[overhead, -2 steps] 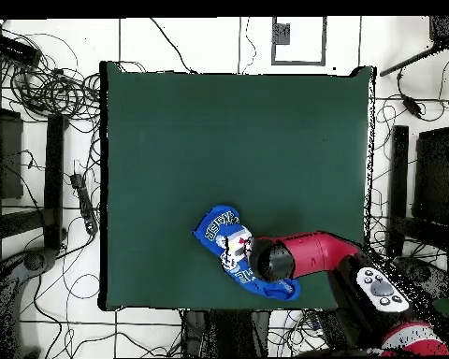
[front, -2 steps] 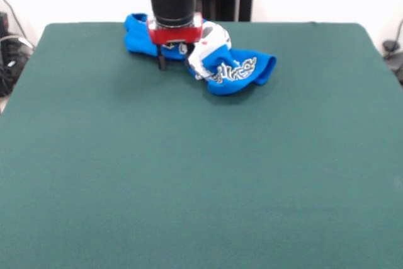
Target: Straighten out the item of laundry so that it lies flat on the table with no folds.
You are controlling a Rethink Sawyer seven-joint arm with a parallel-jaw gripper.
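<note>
The item of laundry (front, -2 steps: 217,61) lies bunched near the counter (front, -2 steps: 189,187) edge closest to the robot, with folds overlapping and a white print turned partly up. The hand (front, -2 steps: 171,60) sits low over the garment's middle. One dark fingertip (front, -2 steps: 162,64) shows beside the cloth, and the hand is open and has no hold of any fabric.

Risk, as judged: a pinch taken through several layers would drag the whole bundle rather than open it, and a pull toward the near edge could slide the shirt off the counter.

White lettering is visible on the shirt but is not legible in either view.
</note>
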